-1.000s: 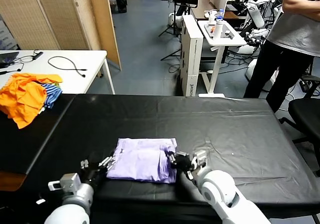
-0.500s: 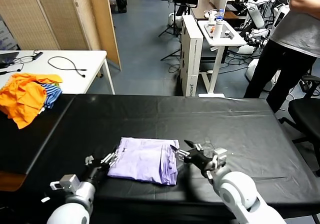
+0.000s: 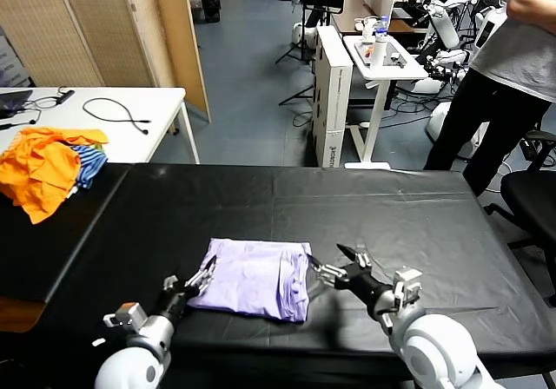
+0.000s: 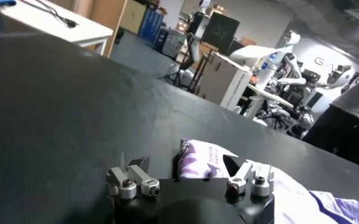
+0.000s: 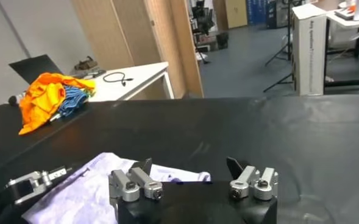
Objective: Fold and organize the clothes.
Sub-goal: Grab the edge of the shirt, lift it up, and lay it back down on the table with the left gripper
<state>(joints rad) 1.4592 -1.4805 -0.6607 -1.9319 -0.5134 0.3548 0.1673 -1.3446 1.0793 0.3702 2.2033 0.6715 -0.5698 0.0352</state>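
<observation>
Nearest the robot, the left gripper (image 3: 193, 285) sits low at the near-left corner of the T-shirt (image 3: 254, 278), its fingers spread apart and holding nothing; from the left wrist view the shirt's printed corner (image 4: 199, 163) lies just ahead of the open tips. The right gripper (image 3: 339, 265) is just off the shirt's right edge, jaws also wide apart and empty — no cloth between them.

The pale lavender T-shirt lies as a compact folded rectangle on the black table (image 3: 417, 215), close to the near edge and a little left of centre. Its right side shows stacked layers with a darker crease, and that edge looks slightly uneven.

The risk, as I judge it, sits at those loose layers. A fingertip brushing the right edge could catch the top fold and drag it open, and the left fingers could lift or skew the near corner — either would undo the neat shape. The shirt also lies near the table's front edge, so a push toward the robot might slide it off.

Farther back on the left, orange garments (image 3: 45, 165) and a blue-striped cloth (image 3: 90, 161) are heaped well apart from the work.
</observation>
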